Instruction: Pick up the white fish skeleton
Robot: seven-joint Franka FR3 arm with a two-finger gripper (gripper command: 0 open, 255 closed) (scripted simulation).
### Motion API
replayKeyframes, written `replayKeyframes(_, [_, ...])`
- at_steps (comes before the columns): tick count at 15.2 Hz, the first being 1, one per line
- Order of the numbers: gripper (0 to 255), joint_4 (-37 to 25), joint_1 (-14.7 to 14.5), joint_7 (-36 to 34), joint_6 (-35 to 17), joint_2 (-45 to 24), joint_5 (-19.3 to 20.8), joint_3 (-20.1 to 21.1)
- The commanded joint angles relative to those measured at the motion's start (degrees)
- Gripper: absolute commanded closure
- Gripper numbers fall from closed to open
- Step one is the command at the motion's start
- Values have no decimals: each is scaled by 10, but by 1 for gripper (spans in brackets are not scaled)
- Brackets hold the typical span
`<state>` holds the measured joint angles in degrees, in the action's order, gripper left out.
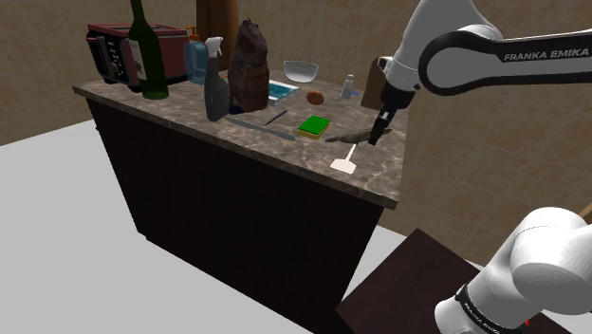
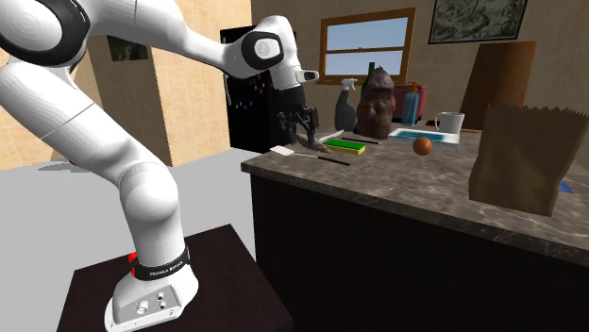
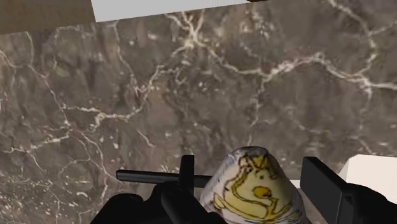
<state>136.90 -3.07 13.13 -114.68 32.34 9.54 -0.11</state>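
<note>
Between spread pincer (image 3: 251,175) fingers, pale fish skeleton (image 3: 256,191), seemingly not clasped

In the shoulder view the green bottle (image 1: 149,68) loses its neck at the top edge and hides part of the red appliance (image 1: 107,49). A small pale thing (image 1: 351,87) near the bowl (image 1: 301,69) is too small to name. In the wrist view the cream thing with yellow markings (image 3: 254,189), between the fingers of the gripper (image 3: 250,164), runs off the bottom edge; its kind cannot be told.
</note>
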Motion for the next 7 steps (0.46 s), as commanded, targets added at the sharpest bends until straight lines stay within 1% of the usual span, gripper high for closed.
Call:
replayKeyframes(1, [255, -14, -1, 1, 16, 2, -2, 1])
replayKeyframes(5, [255, -45, -1, 6, 46, 1, -4, 2])
replayKeyframes(7, [255, -46, -1, 6, 47, 1, -4, 2])
